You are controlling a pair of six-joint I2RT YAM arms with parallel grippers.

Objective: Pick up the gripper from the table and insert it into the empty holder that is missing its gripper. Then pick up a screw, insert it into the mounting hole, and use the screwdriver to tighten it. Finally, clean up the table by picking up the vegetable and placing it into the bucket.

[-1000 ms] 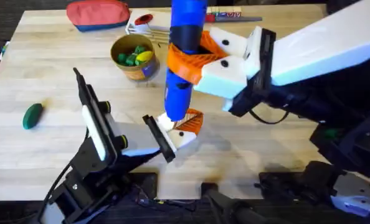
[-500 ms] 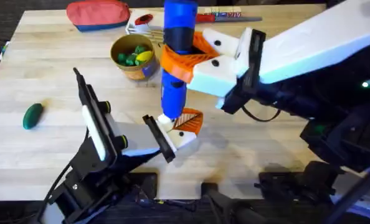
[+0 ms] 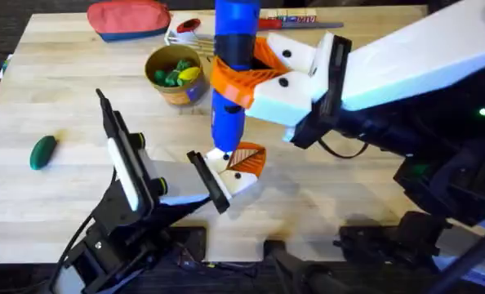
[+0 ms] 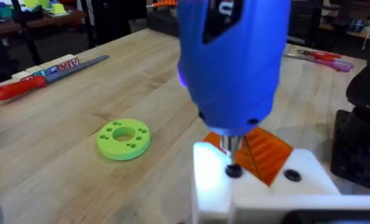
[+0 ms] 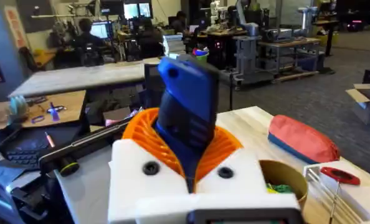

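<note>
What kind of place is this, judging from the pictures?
Most likely a robotics lab or workshop. The right wrist view shows a large room with workbenches, monitors and equipment racks. The table itself is butcher-block, with red-handled tools on it.

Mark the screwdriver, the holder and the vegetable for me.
screwdriver [image 3: 229,122]: overhead view, lower blue barrel.
holder [image 4: 211,174]: left wrist view, white top face beside the screw.
vegetable [image 3: 42,151]: overhead view, middle of the dark-green body.
</note>
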